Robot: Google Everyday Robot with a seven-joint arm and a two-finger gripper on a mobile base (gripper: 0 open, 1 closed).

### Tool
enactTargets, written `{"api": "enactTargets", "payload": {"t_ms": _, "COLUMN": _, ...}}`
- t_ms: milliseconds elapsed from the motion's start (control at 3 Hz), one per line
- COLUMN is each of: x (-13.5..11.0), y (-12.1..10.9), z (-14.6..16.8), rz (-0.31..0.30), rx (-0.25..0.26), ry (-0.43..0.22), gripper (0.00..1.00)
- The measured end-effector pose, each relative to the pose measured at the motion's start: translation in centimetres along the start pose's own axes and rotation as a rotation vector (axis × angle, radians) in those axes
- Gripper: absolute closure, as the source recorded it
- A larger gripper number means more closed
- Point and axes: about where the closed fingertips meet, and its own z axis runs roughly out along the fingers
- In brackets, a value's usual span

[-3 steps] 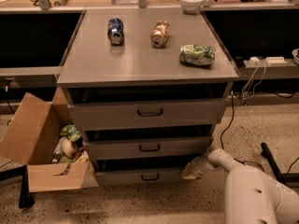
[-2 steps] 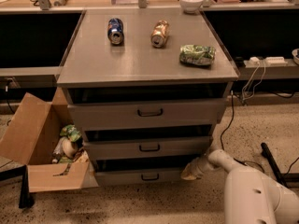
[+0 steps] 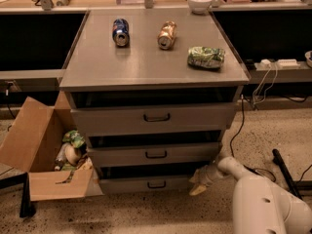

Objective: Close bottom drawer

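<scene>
One hand (image 3: 200,183) beside camera-facing bottom drawer (image 3: 141,185)

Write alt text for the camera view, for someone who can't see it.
The gripper sits at the right end of the bottom drawer front, lowest of three in a grey cabinet. A cardboard box stands at its left.

a robotics lab's test corner: a grey metal three-drawer cabinet (image 3: 153,67) stands on a speckled floor (image 3: 146,213) before a long pale desk (image 3: 97,1) cluttered with gear. a white power strip (image 3: 280,62) and loose black cables (image 3: 239,126) lie on the right, an open brown cardboard box (image 3: 34,140) of rubbish on the left. the robot's gripper (image 3: 200,182) sits low at the cabinet's lower right corner.
</scene>
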Motion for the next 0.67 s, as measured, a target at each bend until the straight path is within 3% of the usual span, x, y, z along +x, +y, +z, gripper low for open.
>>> {"api": "enactTargets", "payload": {"t_ms": 333, "x": 0.12, "y": 0.72, "z": -0.12, "rz": 0.000, "rx": 0.000, "ry": 0.000, "gripper": 0.00}}
{"api": "enactTargets", "payload": {"t_ms": 667, "x": 0.23, "y": 1.37, "z": -0.24, "rz": 0.000, "rx": 0.000, "ry": 0.000, "gripper": 0.00}}
